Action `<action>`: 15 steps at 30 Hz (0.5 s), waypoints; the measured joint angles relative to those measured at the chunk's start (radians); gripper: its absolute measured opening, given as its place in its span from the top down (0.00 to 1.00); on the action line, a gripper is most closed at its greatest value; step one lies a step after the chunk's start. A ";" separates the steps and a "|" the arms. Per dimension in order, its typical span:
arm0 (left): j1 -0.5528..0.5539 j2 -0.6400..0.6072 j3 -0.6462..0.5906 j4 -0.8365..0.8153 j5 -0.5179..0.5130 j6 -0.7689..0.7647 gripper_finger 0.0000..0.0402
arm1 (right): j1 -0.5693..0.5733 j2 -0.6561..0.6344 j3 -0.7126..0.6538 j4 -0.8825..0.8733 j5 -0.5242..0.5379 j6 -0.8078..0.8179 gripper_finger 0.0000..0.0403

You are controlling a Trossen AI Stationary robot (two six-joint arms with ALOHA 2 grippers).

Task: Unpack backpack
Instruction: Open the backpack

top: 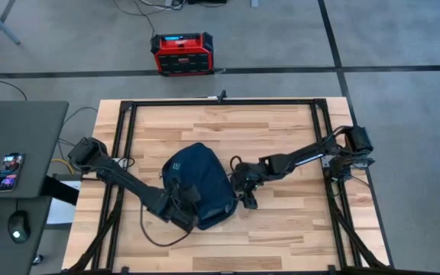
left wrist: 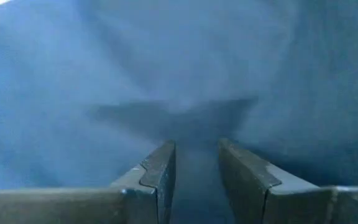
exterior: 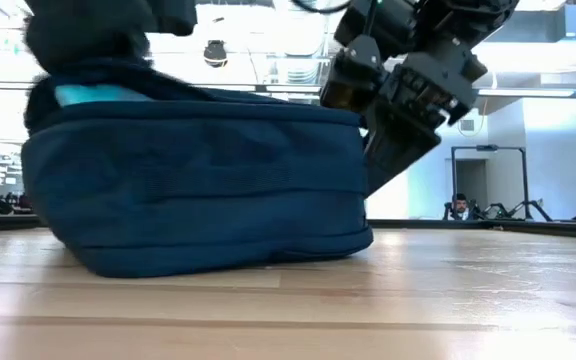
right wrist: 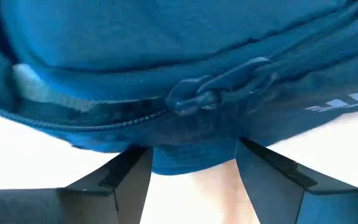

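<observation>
- Your backpack (top: 197, 183) lies flat near the middle of the table (top: 281, 229), bulging upward, with both arms bearing on it from opposite sides.
- Your right gripper (right wrist: 191, 168) sits at the pack's side edge, fingers spread wide. Straight ahead of it, just past the fingertips, is the zipper pull (right wrist: 213, 90), resting on the zipper line that runs crosswise to the fingers.
- Nothing is between the right fingers; they straddle the lower rim of fabric without pinching it.
- Your left gripper (left wrist: 196, 177) is on the far side of the pack from the right one, pressed up against blue fabric, which fills its whole view. Its fingers stand a narrow gap apart with nothing visibly caught in them.
- The right gripper is the nearer one to the pull, so I judge the next move is its: forward onto the pull, then along the zipper's length.
</observation>
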 joint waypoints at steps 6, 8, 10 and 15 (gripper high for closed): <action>0.062 -0.008 0.003 0.013 -0.064 0.178 0.76 | 0.066 0.000 0.000 0.018 0.098 0.143 0.45; 0.076 -0.020 0.015 0.014 -0.059 0.258 0.76 | 0.080 -0.001 0.002 -0.018 0.142 0.196 0.45; 0.084 -0.037 0.040 0.013 -0.033 0.334 0.76 | 0.083 -0.015 0.001 -0.108 0.161 0.257 0.45; 0.075 -0.104 0.108 0.032 0.064 0.491 0.76 | 0.102 -0.106 0.001 -0.328 0.205 0.359 0.45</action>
